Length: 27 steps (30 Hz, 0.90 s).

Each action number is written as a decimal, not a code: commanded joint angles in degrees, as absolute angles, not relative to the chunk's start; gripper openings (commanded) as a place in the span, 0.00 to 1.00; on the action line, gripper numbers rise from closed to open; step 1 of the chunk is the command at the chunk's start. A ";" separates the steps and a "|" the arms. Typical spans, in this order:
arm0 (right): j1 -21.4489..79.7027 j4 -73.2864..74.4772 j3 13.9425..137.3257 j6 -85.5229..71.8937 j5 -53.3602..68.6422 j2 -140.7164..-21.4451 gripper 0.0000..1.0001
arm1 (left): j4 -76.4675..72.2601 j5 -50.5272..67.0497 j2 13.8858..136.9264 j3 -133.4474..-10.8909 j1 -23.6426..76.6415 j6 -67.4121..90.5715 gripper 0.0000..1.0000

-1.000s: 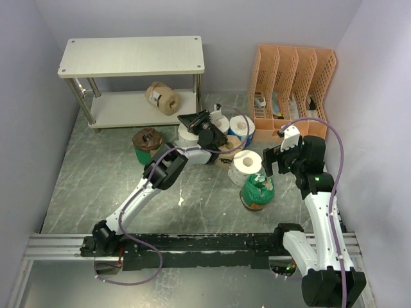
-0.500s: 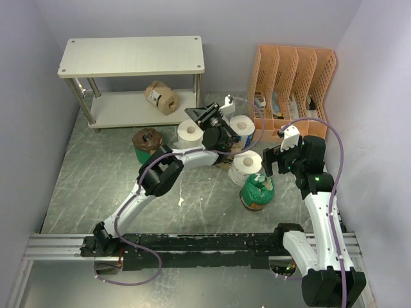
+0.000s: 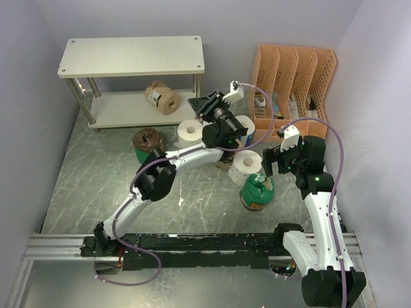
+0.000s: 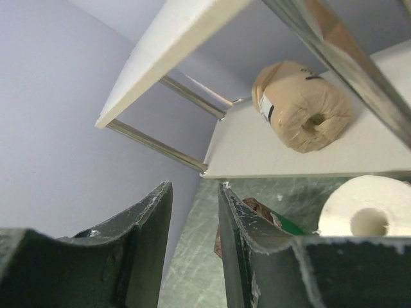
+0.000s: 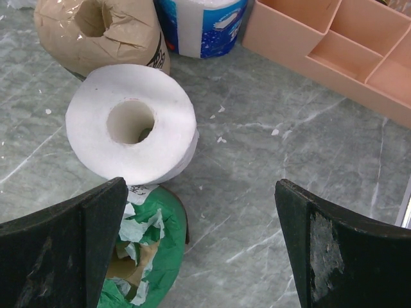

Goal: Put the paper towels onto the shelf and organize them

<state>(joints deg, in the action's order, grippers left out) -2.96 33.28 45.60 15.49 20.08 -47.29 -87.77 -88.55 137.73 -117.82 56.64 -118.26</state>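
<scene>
The shelf (image 3: 131,56) stands at the back left; one tan roll (image 3: 162,97) lies on its lower board (image 4: 257,147). My left gripper (image 3: 204,102) hangs in the air by the shelf's right end, jaws a narrow gap apart and empty (image 4: 194,186). Below it stand a white roll (image 3: 189,133) and a brown-and-green roll (image 3: 146,142). My right gripper (image 3: 273,160) is wide open and empty (image 5: 200,212), beside another white roll (image 5: 131,122) that stands just behind a green-wrapped roll (image 5: 144,256). A tan roll (image 5: 96,29) and a blue-printed roll (image 5: 202,22) sit behind these.
The orange slotted file organizer (image 3: 295,80) stands at the back right, close to the blue-printed roll. Walls close in the table on the left, back and right. The shelf's metal leg (image 4: 347,58) crosses the left wrist view.
My left gripper has risen from the white roll and swung right and back, toward the shelf's right end. The right arm has not moved.
</scene>
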 commanded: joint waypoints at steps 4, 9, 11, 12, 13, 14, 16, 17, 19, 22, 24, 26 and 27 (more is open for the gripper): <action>-3.39 32.50 44.90 16.58 21.29 -46.06 1.00 | -104.12 -95.71 121.77 -131.29 62.18 -131.57 0.47; -3.36 32.73 44.81 16.91 22.19 -45.96 1.00 | -101.50 -94.36 109.88 -128.70 67.17 -131.48 0.56; -3.34 32.81 44.82 17.04 22.40 -45.91 1.00 | -93.09 -90.02 104.86 -124.06 74.40 -126.33 0.61; -3.36 32.91 44.82 16.98 22.53 -45.96 1.00 | -86.07 -86.90 101.87 -120.06 79.68 -120.66 0.62; -3.34 32.94 44.89 17.03 22.55 -46.06 1.00 | -72.89 -84.30 98.29 -116.49 86.98 -110.51 0.62; -3.36 32.98 44.91 17.04 22.55 -46.09 1.00 | -51.51 -81.57 94.15 -114.36 89.95 -92.82 0.62; -3.35 32.96 44.83 17.14 22.82 -45.98 1.00 | 5.28 -70.61 91.49 -127.53 95.54 -53.20 0.61; -3.34 32.95 44.82 17.22 22.85 -46.03 1.00 | 21.30 -63.38 92.68 -137.68 93.76 -43.40 0.59; -3.36 32.92 44.89 17.14 22.49 -46.20 1.00 | 24.69 -55.47 91.18 -140.95 83.30 -36.10 0.60; -3.42 32.67 44.75 16.96 22.03 -45.94 1.00 | 33.81 -45.17 91.83 -137.07 70.96 -28.80 0.63; -3.47 32.59 44.64 16.96 22.10 -45.95 1.00 | 48.04 -32.87 100.10 -145.06 60.25 -17.95 0.60; -3.43 32.61 44.65 17.12 22.21 -46.13 1.00 | 51.59 -13.98 103.75 -141.02 48.66 -8.23 0.55; -3.43 32.71 44.68 17.20 22.17 -46.28 1.00 | 49.15 0.19 103.02 -134.95 41.19 -4.15 0.53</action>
<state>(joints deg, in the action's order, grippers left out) -2.96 33.30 45.30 16.58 21.91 -46.63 27.11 -41.56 96.42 -144.09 58.70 -30.57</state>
